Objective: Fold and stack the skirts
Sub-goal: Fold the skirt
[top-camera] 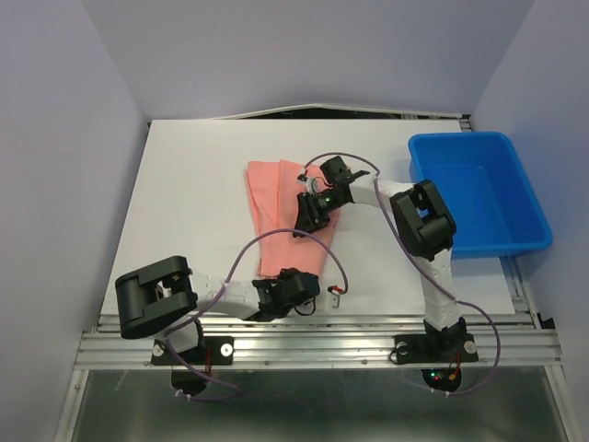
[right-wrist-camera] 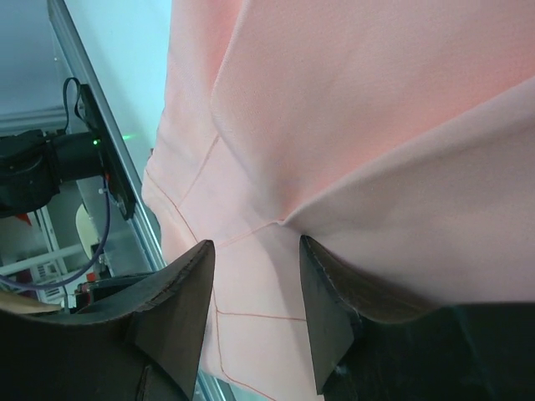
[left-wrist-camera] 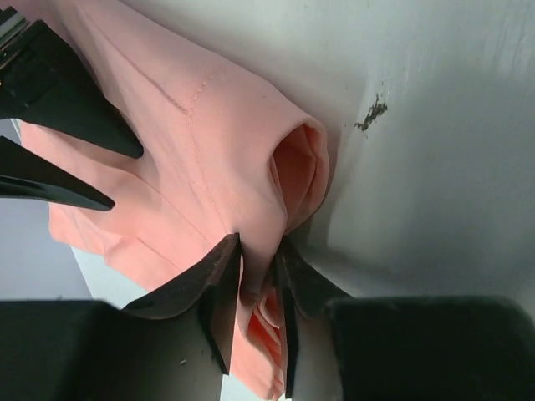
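A salmon-pink skirt [top-camera: 276,207] lies on the white table [top-camera: 193,203], running from the far middle toward the near edge. My left gripper [top-camera: 296,293] is at its near end, shut on a bunched fold of the cloth; in the left wrist view the pink cloth [left-wrist-camera: 209,142] is pinched between the jaws of the left gripper [left-wrist-camera: 259,263]. My right gripper [top-camera: 308,214] is over the skirt's right edge, jaws open. The right wrist view shows this gripper [right-wrist-camera: 255,246] close over the seamed cloth [right-wrist-camera: 359,109], holding nothing.
A blue plastic bin [top-camera: 479,189] stands at the table's right side, beside the right arm. The metal rail [top-camera: 322,345] with both arm bases runs along the near edge. A small dark scuff [left-wrist-camera: 374,113] marks the table near the skirt.
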Robot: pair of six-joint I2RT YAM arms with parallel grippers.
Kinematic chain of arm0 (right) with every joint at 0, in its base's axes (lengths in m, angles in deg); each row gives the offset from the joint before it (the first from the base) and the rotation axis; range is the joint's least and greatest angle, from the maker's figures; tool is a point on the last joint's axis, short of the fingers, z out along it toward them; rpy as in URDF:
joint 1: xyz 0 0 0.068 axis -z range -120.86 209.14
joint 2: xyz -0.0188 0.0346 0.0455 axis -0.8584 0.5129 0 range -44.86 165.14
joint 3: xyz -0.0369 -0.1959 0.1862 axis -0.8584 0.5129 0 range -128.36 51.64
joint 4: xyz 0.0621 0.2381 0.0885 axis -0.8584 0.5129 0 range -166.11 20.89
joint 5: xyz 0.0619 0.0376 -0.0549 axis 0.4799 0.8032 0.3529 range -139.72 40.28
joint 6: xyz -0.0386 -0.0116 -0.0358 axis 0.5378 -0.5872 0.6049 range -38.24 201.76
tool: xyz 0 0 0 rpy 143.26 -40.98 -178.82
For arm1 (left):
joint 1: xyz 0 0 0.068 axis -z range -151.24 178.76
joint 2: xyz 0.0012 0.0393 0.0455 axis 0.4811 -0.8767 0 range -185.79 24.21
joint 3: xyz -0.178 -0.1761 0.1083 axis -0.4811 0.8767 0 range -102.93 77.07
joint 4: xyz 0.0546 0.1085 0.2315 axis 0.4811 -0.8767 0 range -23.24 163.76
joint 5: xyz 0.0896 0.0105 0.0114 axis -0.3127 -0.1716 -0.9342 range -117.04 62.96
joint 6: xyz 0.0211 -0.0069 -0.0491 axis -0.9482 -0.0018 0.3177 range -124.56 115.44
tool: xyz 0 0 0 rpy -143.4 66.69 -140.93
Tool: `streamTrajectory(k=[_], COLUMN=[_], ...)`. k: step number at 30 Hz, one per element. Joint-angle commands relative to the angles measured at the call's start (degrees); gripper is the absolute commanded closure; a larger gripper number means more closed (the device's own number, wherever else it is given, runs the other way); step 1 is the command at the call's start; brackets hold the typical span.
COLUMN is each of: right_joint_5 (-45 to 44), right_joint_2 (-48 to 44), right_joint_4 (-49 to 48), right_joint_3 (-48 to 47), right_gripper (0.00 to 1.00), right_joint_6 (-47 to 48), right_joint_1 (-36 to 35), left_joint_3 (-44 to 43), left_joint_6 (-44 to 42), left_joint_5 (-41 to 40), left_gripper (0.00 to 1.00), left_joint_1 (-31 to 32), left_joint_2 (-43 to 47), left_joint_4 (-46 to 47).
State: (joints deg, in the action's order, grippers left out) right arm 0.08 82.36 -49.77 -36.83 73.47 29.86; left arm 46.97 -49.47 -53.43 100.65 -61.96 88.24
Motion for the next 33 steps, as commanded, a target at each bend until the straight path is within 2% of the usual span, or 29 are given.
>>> streamTrajectory(k=[1, 3, 5, 7, 10, 13, 16, 20, 25, 29, 31, 33], right_joint_5=[-8.23, -8.32, -8.32, -8.49, -9.37, -12.77, -16.05, -18.42, -21.15, -21.94, -19.67, -17.91], right_joint_2=[4.09, 3.39, 2.77, 1.11, -2.23, -5.56, -7.24, -3.84, 3.02, 8.74, 11.2, 11.82], right_joint_4=[0.99, 0.46, 0.37, 0.37, 0.63, 1.95, 2.48, 4.5, 4.68, 2.22, 2.74, 4.32], right_joint_3=[3.91, 4.7, 5.49, 6.11, 6.2, 2.35, -1.97, -14.76, -23.76, -27.72, -27.73, -24.85], right_gripper=[0.48, 0.48, 0.48, 0.48, 0.47, 0.38, 0.32, 0.28, 0.23, 0.24, 0.27, 0.35], right_joint_6=[4.34, 4.34, 4.78, 4.87, 4.87, 5.83, 5.92, 7.68, 11.55, 11.11, 11.72, 13.03], right_joint_1=[-1.75, -2.36, -4.02, -5.52, -6.32, -6.32, -2.64, 2.2, 2.82, 2.82, 2.82, 2.04], left_joint_3=[-2.05, -5.9, -8.64, -13.89, -21.38, -27.62, -32.55, -38.78, -48.7, -53.82, -55.84, -56.9], left_joint_6=[1.48, 2.36, 2.63, 4.03, 6.57, 7.72, 8.69, 8.26, 7.73, 7.64, 8.6, 8.17], left_joint_5=[-2.35, 0.01, 3.78, 6.52, 12.58, 19.43, 26.02, 37.01, 49.58, 55.3, 56.36, 56.89], left_gripper=[0.76, 0.8, 0.92, 1.0, 1.0, 1.0, 1.0, 1.0, 1.0, 1.0, 1.0, 1.0], left_joint_1=[-0.97, -1.15, -1.06, -1.15, -1.15, -1.15, -1.15, -1.5, -3.69, -5.27, -6.24, -7.64], left_joint_2=[3.81, 6.01, 7.85, 8.39, 8.48, 7.42, 6.54, 6.02, 0.92, -2.15, -3.39, -3.3], left_joint_4=[-6.28, -10.68, -18.32, -27.25, -35.81, -46.01, -54.45, -65.25, -74.84, -78.28, -78.73, -78.73])
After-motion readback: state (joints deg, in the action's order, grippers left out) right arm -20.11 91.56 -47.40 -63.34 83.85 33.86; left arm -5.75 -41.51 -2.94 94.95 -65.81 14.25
